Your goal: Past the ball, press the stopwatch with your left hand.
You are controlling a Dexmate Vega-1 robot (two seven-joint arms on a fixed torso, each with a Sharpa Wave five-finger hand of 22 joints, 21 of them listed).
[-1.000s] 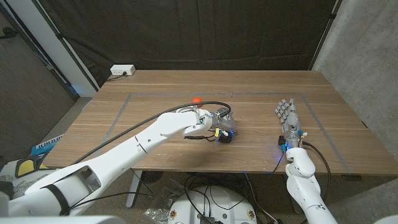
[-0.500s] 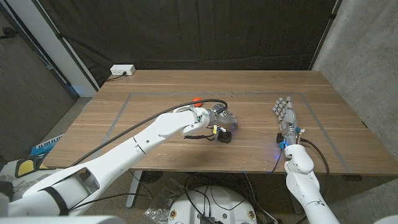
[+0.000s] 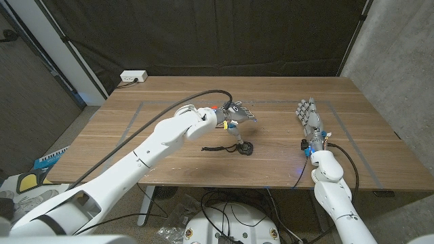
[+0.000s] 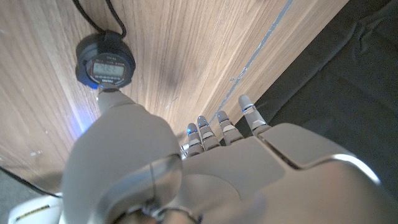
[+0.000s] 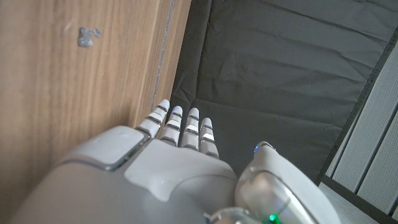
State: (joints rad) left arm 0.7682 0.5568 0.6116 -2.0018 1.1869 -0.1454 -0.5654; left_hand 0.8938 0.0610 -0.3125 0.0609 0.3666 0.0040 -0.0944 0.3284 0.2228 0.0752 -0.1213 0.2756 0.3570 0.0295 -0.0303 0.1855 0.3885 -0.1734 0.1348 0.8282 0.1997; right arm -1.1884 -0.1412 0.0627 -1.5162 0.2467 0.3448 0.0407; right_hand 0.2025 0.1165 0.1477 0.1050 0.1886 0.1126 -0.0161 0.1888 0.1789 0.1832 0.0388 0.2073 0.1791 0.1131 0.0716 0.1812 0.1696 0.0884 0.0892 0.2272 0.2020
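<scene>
Stopwatch at frame centre, left hand raised over it.
The stopwatch (image 3: 245,148) lies face up on the worktop (image 3: 159,108), its cord trailing left; the left hand (image 3: 235,115), fingers spread and holding nothing, hides most of the ball (image 3: 215,107) just above. The right hand (image 3: 308,118) stands at mid right, fingers straight together, its palm side hidden.

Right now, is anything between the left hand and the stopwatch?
Nothing visible. The left hand is raised over the stopwatch, which lies bare on the table. The red ball sits behind the arm, out of the way.
</scene>
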